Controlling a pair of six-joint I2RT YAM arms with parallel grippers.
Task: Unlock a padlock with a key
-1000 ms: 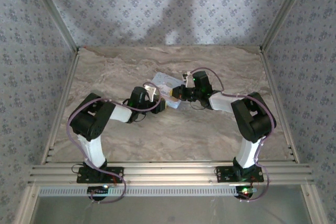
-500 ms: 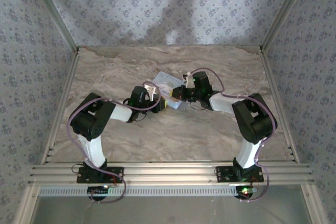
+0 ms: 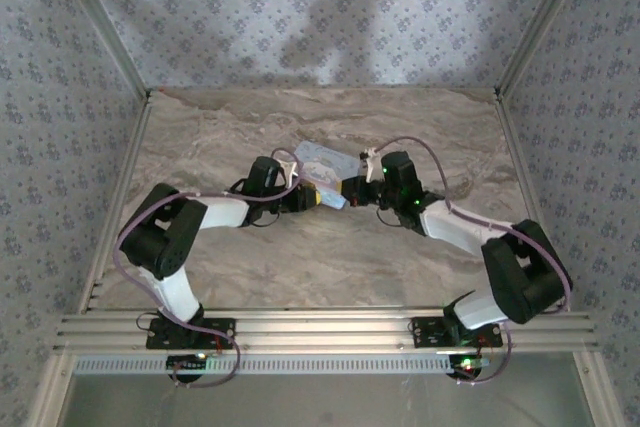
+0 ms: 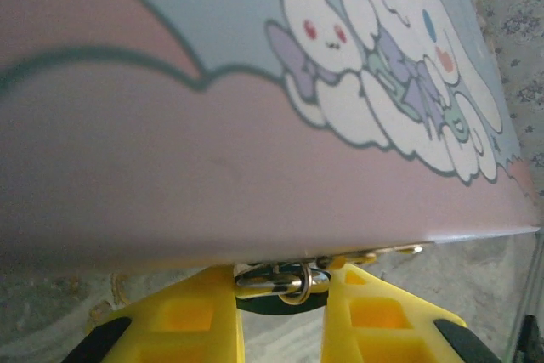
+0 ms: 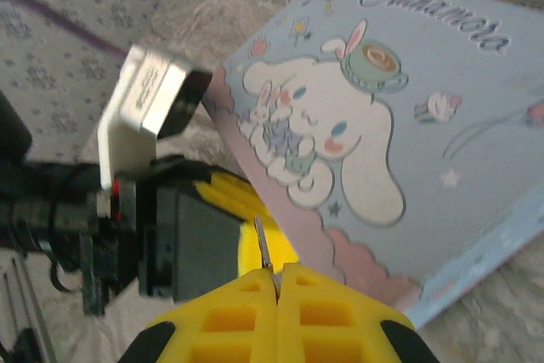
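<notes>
- Lining the key [image 5: 263,248] up with the padlock [image 4: 279,302] looks like the step in hand, since the two arms meet nose to nose near the middle of the tabletop [image 3: 230,127].
- The right gripper [image 5: 278,285] is clamped fully together on the key. The key's thin metal blade sticks out forward and points toward the left gripper [image 4: 283,316].
- The left gripper is closed to a narrow gap and appears to pinch the small dark padlock. The metal shackle [image 4: 282,276] shows just above the padlock, right under the near edge of the tin [image 4: 255,125].
- The padlock therefore sits just beside the tin's near edge, well apart from every edge of the tabletop. Whether the shackle is hooked through a clasp on the tin cannot be told.
- The keyhole cannot be made out, so the aim of the blade has to be judged from how the padlock's body lies.
- A good approach probably keeps the blade straight along the keyhole's axis and moves slowly, because the blade is thin and the hold on it is short.
- A skewed push could twist the key in the grip or shove the padlock out of its hold against the tin.
- The left gripper likely needs to hold firm while the key goes in and turns, so that the padlock does not turn with it.
</notes>
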